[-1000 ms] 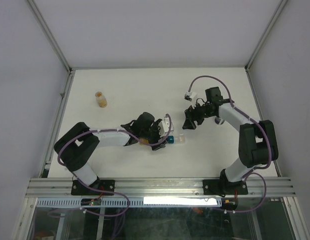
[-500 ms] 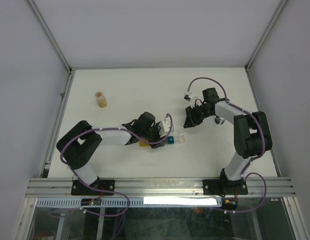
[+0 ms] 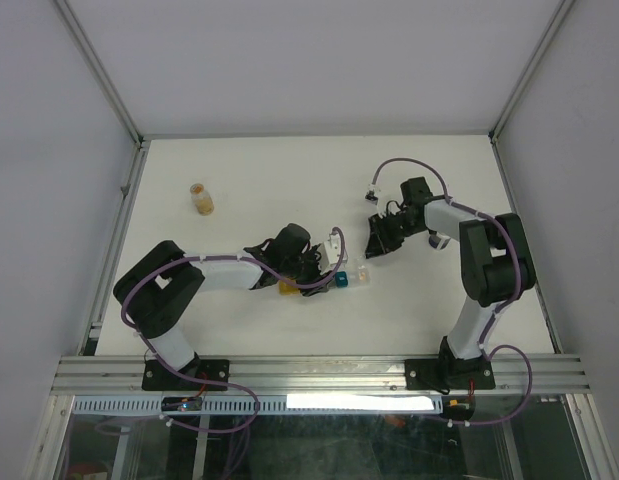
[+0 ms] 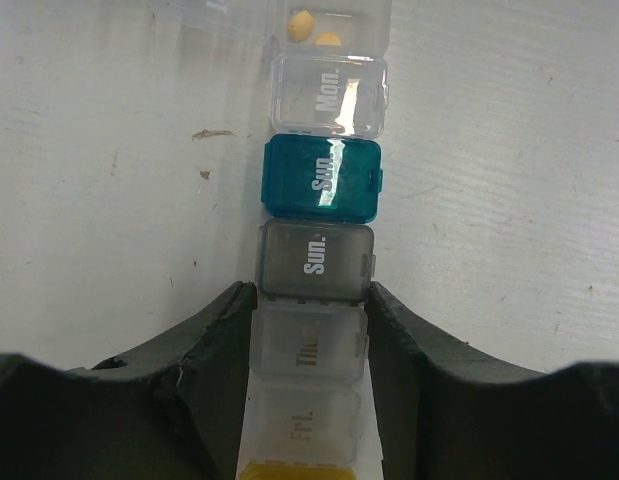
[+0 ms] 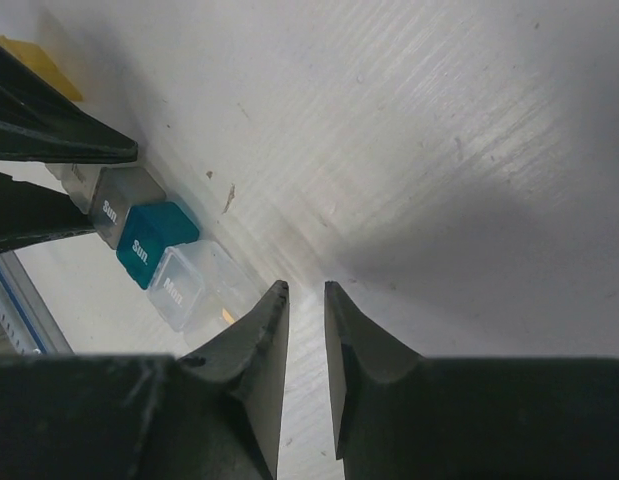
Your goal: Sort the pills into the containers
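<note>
The containers [image 3: 341, 279] lie as a strip near the table's middle, with a yellow end [image 3: 288, 289] and a teal box [image 3: 341, 280]. In the left wrist view the containers [image 4: 322, 178] run away from me, and my left gripper [image 4: 309, 290] is shut on the clear boxes of the strip. Two yellow pills [image 4: 314, 28] lie in the far clear box. My right gripper [image 3: 374, 246] hovers just right of the strip's clear end. In its own view the right gripper [image 5: 306, 288] stands open by a narrow gap, holding nothing, with the containers [image 5: 156, 243] to its left.
A small bottle [image 3: 201, 198] with orange contents stands at the back left of the white table [image 3: 289, 170]. Metal frame rails [image 3: 119, 210] edge the table on the left and right.
The left jaws closed in onto the sides of the strip. The right jaws narrowed from wide to a slim gap, and the right arm drew slightly to the left.
</note>
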Action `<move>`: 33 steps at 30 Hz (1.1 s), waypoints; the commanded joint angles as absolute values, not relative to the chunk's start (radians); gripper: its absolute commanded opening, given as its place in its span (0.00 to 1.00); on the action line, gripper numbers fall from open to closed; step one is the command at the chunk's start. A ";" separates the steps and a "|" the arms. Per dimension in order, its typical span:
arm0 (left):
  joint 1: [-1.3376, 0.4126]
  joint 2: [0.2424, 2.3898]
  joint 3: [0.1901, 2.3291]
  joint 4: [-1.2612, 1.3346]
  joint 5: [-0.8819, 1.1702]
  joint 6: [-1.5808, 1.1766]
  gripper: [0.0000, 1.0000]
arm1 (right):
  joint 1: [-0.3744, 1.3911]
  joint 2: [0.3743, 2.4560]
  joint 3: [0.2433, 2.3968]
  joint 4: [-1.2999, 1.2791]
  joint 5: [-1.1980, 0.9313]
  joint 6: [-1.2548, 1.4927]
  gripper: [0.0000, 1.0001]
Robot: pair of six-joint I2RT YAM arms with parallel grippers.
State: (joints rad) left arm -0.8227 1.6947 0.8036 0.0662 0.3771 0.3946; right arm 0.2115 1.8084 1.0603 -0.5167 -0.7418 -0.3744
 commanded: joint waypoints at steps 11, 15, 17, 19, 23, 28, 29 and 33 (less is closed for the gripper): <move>-0.816 1.695 0.841 0.070 0.425 0.420 0.45 | 0.215 1.807 1.138 -0.753 -1.029 -0.620 0.05; -0.817 1.695 0.843 0.069 0.428 0.417 0.44 | 0.233 1.727 1.087 -0.759 -0.953 -0.658 0.04; -0.818 1.697 0.844 0.066 0.428 0.417 0.44 | 0.249 1.682 1.057 -0.746 -0.905 -0.662 0.03; -0.818 1.698 0.847 0.066 0.429 0.416 0.44 | 0.268 1.649 1.029 -0.726 -0.862 -0.657 0.02; -0.817 1.701 0.850 0.061 0.432 0.414 0.44 | 0.316 1.647 1.011 -0.713 -0.765 -0.638 0.02; -0.817 1.701 0.853 0.059 0.438 0.413 0.44 | 0.340 1.659 1.005 -0.691 -0.692 -0.604 0.01; -0.816 1.702 0.853 0.060 0.439 0.413 0.44 | 0.345 1.662 1.004 -0.690 -0.682 -0.602 0.01; -0.817 1.706 0.856 0.058 0.445 0.411 0.44 | 0.354 1.669 1.009 -0.689 -0.654 -0.595 0.01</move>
